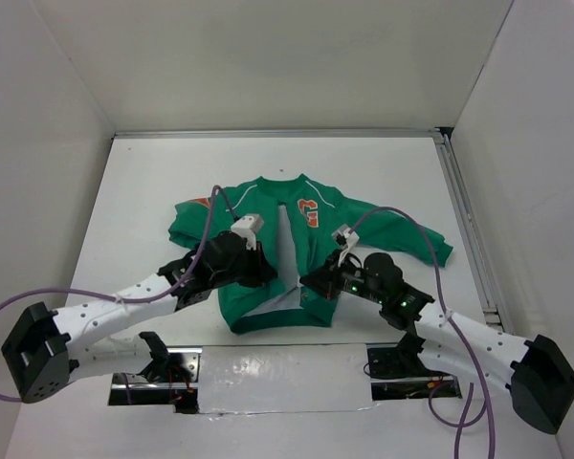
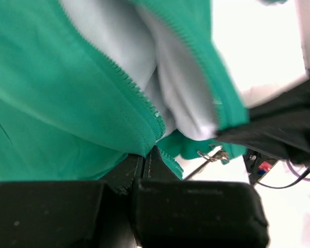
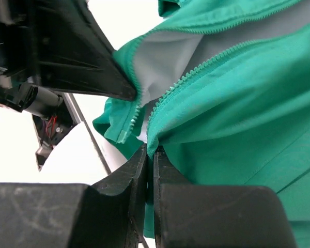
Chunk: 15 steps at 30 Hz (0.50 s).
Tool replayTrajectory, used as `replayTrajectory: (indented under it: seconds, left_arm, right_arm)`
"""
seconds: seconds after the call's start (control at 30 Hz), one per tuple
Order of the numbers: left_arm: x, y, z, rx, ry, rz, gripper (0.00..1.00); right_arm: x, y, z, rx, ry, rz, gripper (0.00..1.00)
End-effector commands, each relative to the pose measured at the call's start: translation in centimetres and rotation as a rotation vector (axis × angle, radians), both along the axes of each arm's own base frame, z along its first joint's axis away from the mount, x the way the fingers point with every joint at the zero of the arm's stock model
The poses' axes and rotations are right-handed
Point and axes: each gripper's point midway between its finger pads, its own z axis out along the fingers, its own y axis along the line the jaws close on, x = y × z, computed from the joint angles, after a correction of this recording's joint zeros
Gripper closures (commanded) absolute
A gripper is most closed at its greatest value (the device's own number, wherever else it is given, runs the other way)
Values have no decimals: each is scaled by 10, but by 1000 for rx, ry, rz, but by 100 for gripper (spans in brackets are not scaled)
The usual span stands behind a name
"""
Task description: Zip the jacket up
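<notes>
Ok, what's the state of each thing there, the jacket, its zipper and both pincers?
jacket, lying front up, front open, grey lining showing.
zipper, undone, its two rows of teeth apart.
left pincer, shut on the jacket's bottom zipper edge.
right pincer, shut on the other bottom zipper edge.

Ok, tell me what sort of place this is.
Likely a robotics lab test cell: a white table boxed in by plain white walls, two robot arms bolted at its near edge, working on a small green jacket.
</notes>
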Motion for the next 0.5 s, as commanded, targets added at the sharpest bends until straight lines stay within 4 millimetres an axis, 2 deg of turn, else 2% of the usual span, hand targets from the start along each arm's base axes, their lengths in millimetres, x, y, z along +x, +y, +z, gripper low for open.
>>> replayTrajectory:
  seconds: [0.0, 0.03, 0.07, 0.17, 0.33, 0.47]
  left_arm:
    - [14, -15, 52, -136, -267, -81, 100]
    - [13, -14, 62, -170, -336, -97, 100]
    - [9, -15, 65, -187, -359, -120, 100]
    - [2, -14, 76, -239, -421, -148, 100]
    - [0, -12, 69, -248, -417, -142, 100]
    - [-2, -10, 70, -268, -441, -143, 100]
  right_arm:
    - [6, 17, 40, 75, -80, 43, 100]
    - [6, 20, 44, 104, -45, 39, 100]
    - [4, 24, 40, 111, -16, 55, 100]
    - [7, 32, 50, 199, 11, 47, 100]
    - [2, 36, 63, 296, 28, 71, 100]
    - [-3, 41, 68, 298, 36, 112, 100]
